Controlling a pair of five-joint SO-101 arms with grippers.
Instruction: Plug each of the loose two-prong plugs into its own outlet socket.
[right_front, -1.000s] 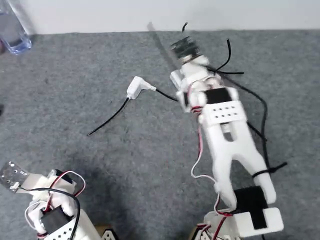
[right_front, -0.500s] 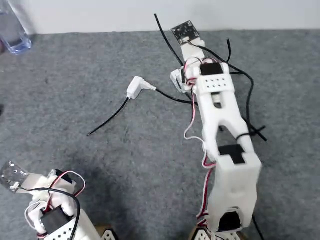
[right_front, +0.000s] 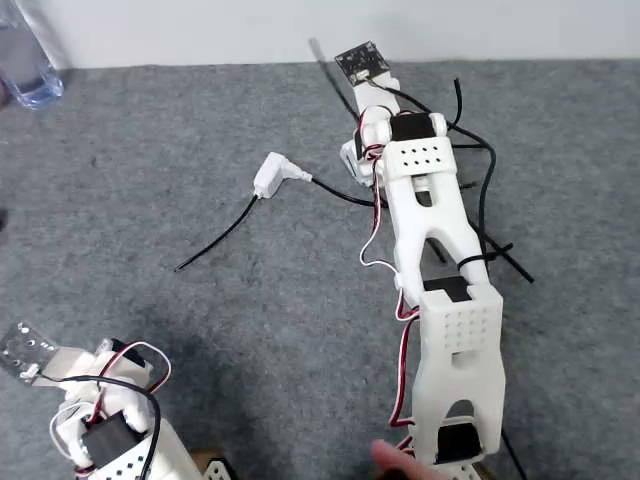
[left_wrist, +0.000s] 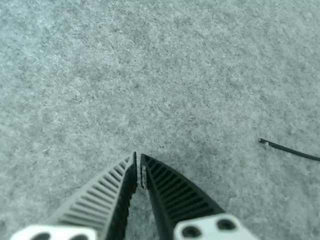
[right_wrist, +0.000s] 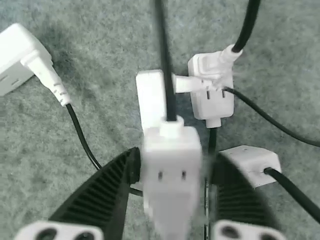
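Overhead, the grey table (right_front: 150, 310) is seen with the right arm (right_front: 440, 240) stretched towards the upper centre of the frame, its wrist set above a cluster of white pieces and tangled cables (right_front: 482, 190). A plug seated in a white socket lies flat on the table to the left of that wrist. It is well apart from the left arm (right_front: 105, 420), which is folded at the lower left corner. A thin black cable (right_front: 215, 238) trails from beside the plug towards the lower left. A clear bottle (right_front: 22, 60) is stood at the upper left corner.

From the left wrist, the left end effector (left_wrist: 139, 167) is seen clenched, its ribbed fingers almost meeting at the tips above the table. A cable end (left_wrist: 287, 148) lies on the table off to one side.

From the right wrist, the right end effector (right_wrist: 172, 167) is seen opening around a white connector (right_wrist: 171, 150), with a finger at each side. Two small dark slots are shown on its near face, and a black lead (right_wrist: 162, 60) leaves its far end. Just beyond it a rectangular block (right_wrist: 150, 97) lies on the table, and beside that a two-prong plug (right_wrist: 210, 92) is laid. A further block (right_wrist: 247, 161) rests next to one finger. Whether these blocks are sockets cannot be told.
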